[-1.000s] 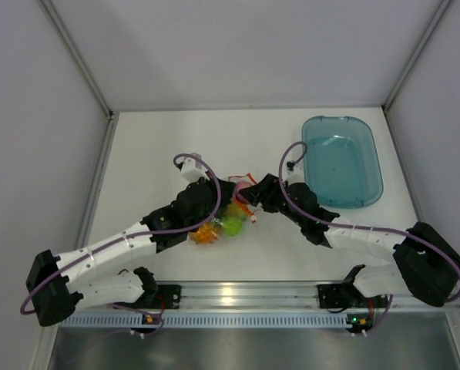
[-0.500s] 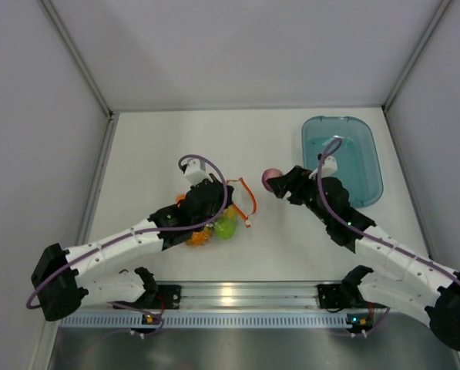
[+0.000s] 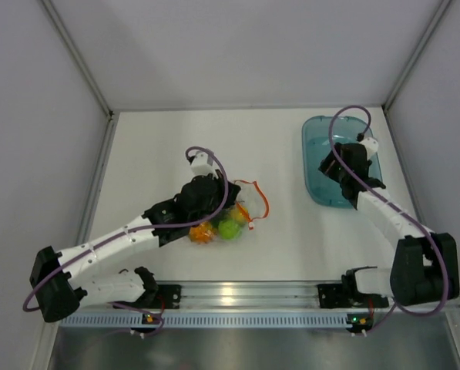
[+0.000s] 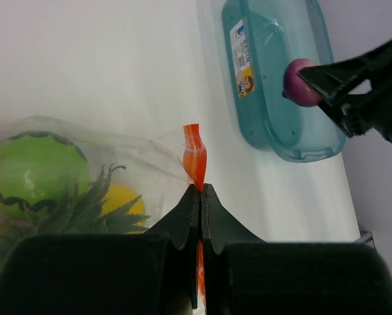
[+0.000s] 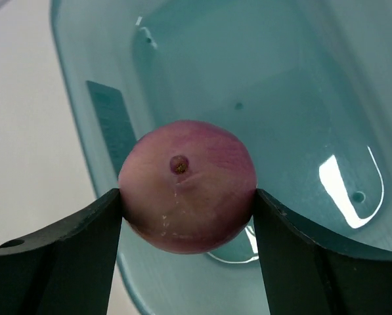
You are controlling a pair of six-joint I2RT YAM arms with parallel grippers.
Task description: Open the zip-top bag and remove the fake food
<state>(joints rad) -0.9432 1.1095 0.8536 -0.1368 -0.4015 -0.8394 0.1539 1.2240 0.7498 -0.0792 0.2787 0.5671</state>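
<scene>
The right pincer was closed partway on a round pink plastic ball, one finger pressed against each side of it. Directly beneath and beyond the ball lay the translucent blue plastic tub. Well off to this pincer's left, the left pincer was clamped tight. Its jaws met on the orange-red zip strip of the small clear crinkly zip-top bag, with a bit of the strip standing up past the tips. The bag spread away to the left of those fingers on the white table. Inside it were a light green ball with dark lines, a yellow piece, and an orange pineapple with a spiky green crown.
</scene>
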